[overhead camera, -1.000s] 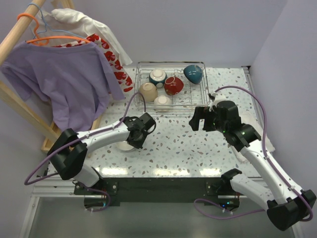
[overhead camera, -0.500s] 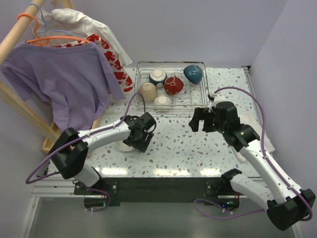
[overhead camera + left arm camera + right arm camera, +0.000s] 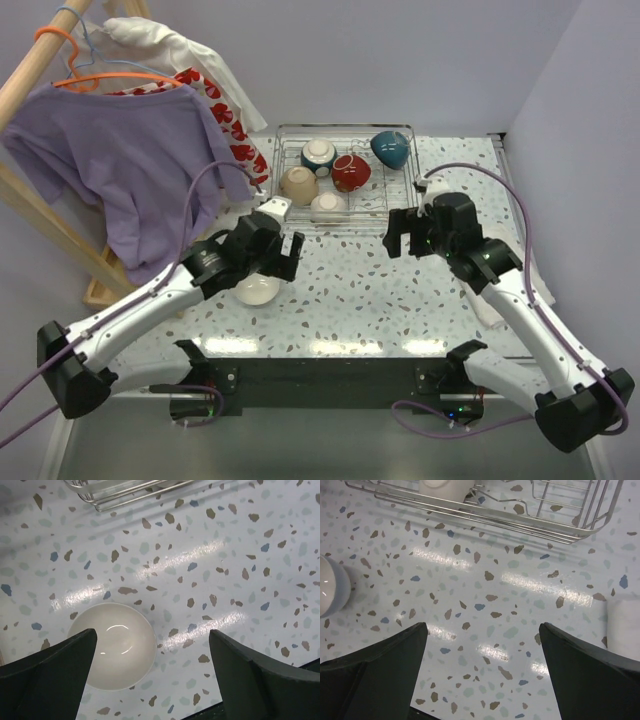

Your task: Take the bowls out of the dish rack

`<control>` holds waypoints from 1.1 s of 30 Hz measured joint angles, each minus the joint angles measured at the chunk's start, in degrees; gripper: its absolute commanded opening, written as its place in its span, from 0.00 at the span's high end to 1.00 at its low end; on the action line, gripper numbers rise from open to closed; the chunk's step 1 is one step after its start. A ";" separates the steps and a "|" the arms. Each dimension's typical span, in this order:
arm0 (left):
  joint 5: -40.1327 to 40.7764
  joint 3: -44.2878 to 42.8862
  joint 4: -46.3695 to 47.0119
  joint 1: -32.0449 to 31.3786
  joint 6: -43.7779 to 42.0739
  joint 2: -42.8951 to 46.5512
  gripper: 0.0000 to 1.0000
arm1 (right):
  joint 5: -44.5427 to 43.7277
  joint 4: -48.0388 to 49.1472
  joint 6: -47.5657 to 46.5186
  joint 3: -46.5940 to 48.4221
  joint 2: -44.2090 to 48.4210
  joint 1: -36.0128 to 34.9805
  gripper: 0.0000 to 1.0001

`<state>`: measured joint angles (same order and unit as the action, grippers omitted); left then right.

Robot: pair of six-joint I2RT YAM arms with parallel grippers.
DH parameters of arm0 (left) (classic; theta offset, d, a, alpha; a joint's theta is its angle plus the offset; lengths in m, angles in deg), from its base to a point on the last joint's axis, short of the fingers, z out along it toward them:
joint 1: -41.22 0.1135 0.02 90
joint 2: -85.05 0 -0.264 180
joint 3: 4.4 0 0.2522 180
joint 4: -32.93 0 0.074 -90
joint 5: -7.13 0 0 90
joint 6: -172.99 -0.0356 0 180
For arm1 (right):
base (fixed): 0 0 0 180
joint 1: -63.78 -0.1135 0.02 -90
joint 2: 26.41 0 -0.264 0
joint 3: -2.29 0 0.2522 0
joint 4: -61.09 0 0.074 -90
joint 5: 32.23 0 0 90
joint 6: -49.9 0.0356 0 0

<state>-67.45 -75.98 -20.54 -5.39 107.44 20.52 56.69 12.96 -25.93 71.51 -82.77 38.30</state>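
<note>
One cream bowl point(image 3: 258, 291) sits on the table point(image 3: 360, 290) under the left gripper point(image 3: 270, 252), its jaws spread and empty, while five bowls point(image 3: 351, 172) wait in the dish rack point(image 3: 345, 127) (the right gripper point(image 3: 404, 236), also wide apart, hovers empty nearby).

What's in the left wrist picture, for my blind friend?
A small round cream ceramic bowl sits upright on a speckled white table under the open left gripper. The edge of a silver wire dish rack shows at the top.
</note>
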 measured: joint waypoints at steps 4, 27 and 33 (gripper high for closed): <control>2.43 4.68 5.53 2.05 -1.40 6.93 0.00 | -1.86 -0.57 -2.93 4.72 -3.15 0.00 0.01; 7.87 26.88 25.53 14.73 -7.78 38.56 0.00 | -13.16 7.98 -22.84 42.10 -51.43 4.59 0.04; 8.28 26.88 25.46 14.73 -8.15 35.52 0.00 | -16.24 10.27 -27.50 49.35 -61.00 5.20 0.03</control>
<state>-59.16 -49.10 4.93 9.34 99.29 56.03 40.45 23.23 -53.42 120.87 -143.77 43.51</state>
